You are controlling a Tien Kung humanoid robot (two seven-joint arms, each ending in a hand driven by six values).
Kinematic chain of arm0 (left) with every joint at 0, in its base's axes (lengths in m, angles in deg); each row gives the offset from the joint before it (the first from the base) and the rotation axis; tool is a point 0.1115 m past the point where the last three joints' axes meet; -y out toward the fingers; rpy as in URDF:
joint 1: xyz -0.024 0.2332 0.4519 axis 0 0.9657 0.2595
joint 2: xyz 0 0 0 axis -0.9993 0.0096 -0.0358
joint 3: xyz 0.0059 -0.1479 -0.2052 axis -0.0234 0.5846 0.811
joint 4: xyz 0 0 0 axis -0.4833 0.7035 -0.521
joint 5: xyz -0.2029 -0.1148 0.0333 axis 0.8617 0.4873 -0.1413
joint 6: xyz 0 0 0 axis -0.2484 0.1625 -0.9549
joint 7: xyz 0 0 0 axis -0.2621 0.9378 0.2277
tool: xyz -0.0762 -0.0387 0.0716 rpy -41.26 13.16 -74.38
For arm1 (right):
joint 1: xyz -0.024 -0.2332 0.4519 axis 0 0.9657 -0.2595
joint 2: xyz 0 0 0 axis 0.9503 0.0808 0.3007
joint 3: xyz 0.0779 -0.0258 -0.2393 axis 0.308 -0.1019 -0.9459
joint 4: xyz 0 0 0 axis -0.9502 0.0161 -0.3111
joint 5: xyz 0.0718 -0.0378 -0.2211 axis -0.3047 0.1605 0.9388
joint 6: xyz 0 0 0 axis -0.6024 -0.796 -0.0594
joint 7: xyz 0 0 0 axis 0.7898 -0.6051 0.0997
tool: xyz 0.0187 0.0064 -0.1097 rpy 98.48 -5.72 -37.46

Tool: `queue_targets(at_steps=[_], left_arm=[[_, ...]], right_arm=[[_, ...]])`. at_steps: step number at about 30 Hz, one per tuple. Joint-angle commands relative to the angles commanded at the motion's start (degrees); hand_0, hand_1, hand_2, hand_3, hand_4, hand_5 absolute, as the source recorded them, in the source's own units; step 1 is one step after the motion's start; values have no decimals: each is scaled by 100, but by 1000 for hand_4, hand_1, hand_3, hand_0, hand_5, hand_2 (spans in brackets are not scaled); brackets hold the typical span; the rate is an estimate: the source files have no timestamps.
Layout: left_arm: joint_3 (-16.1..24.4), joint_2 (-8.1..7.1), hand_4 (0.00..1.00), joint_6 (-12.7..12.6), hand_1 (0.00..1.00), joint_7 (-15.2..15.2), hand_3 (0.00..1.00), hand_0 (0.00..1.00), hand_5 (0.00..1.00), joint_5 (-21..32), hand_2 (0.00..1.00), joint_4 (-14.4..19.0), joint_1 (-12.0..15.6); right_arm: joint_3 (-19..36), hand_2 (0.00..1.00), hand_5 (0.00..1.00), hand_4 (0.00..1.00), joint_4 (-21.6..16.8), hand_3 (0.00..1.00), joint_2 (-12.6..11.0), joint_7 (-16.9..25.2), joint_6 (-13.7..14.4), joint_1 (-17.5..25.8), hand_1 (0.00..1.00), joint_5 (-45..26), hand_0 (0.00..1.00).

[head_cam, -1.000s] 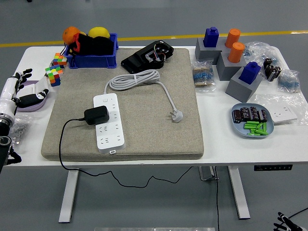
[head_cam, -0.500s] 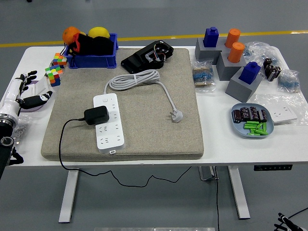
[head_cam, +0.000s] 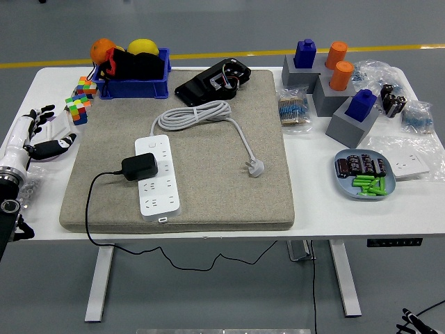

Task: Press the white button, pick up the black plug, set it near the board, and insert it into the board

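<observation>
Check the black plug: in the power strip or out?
In. The black plug sits flush on the white power strip, over its middle sockets, cable trailing left off the mat. The prongs are hidden.

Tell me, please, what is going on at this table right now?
Nothing is being handled. The robot's left hand hovers open at the table's left edge, well clear of the white power strip on the grey mat. The black plug sits on the strip; whether it is pushed in cannot be told. The right hand is barely in view.

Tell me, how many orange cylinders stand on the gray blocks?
2. One orange cylinder stands at the far right on the rear gray block; the other stands just in front of it, on the next block.
</observation>
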State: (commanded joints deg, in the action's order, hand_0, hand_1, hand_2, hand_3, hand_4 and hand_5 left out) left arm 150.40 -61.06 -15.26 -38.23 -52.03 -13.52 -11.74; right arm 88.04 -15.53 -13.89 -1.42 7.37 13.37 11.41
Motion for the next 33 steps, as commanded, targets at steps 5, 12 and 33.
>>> queue_targets(at_steps=[5, 12, 33], left_arm=[[-19, 18, 777, -19, 929, 13, 859, 904, 40, -22, 876, 9, 10], [-21, 18, 773, -10, 926, 6, 852, 903, 36, -14, 872, 14, 18], [-44, 25, 768, -3, 925, 7, 848, 902, 32, -10, 870, 11, 38]], right_arm=[[0, 554, 498, 738, -1, 664, 10, 4, -6, 3, 609, 0, 724], [15, 554, 498, 738, -3, 664, 15, 4, -7, -3, 608, 4, 724], [8, 554, 498, 738, -4, 664, 21, -1, -4, -1, 609, -16, 725]])
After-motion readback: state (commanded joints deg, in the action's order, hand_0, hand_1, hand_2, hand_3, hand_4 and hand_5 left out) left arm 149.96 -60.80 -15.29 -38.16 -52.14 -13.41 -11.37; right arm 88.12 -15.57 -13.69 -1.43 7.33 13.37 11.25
